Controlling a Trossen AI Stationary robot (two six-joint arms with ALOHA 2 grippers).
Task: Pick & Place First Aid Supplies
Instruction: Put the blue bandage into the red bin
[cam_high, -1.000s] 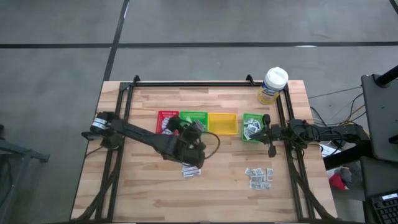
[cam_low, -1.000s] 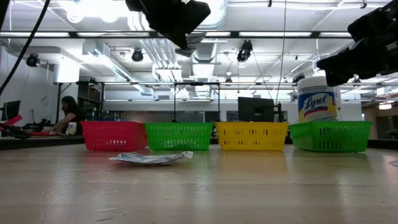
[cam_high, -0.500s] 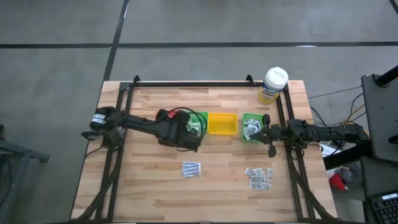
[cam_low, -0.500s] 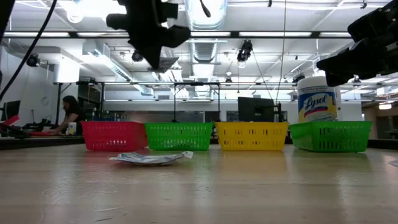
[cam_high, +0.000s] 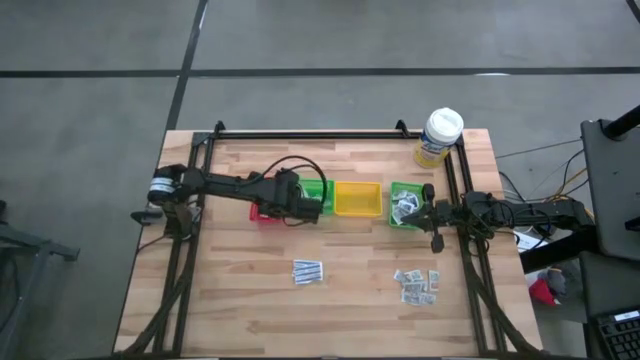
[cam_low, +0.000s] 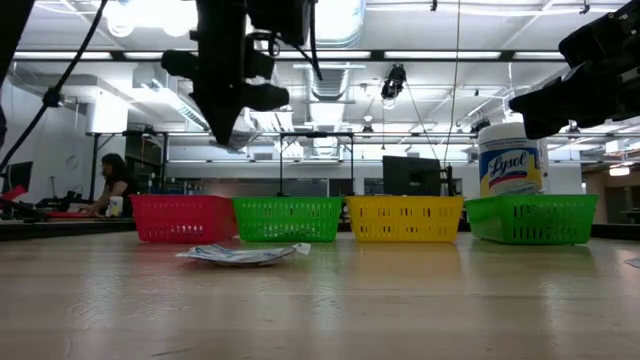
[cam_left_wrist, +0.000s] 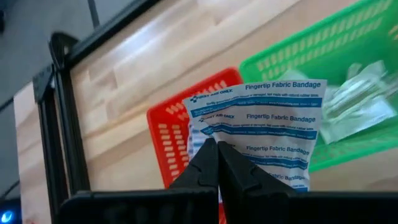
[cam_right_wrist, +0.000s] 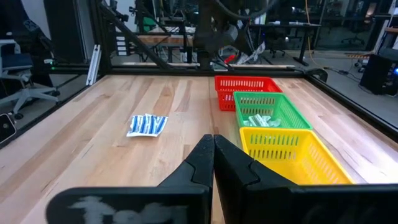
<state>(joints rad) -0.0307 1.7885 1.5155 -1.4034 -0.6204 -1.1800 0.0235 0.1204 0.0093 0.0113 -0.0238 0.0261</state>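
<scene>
The dark left arm reaches across the tabletop from its base on the left edge, stretched almost level toward the red plastic tray (cam_high: 264, 210). Its wrist sits above that tray, and the left gripper (cam_left_wrist: 217, 144) hangs over the tray's near part with both dark fingers pressed together on a small stack of white printed bandage strips (cam_left_wrist: 273, 134). From table height this gripper shows raised well clear above the red tray. The dark right arm waits far from that tray, at the opposite end of the row, lying low and level from the right edge. The right gripper (cam_right_wrist: 213, 138) has its fingers closed tip to tip, holding nothing.
</scene>
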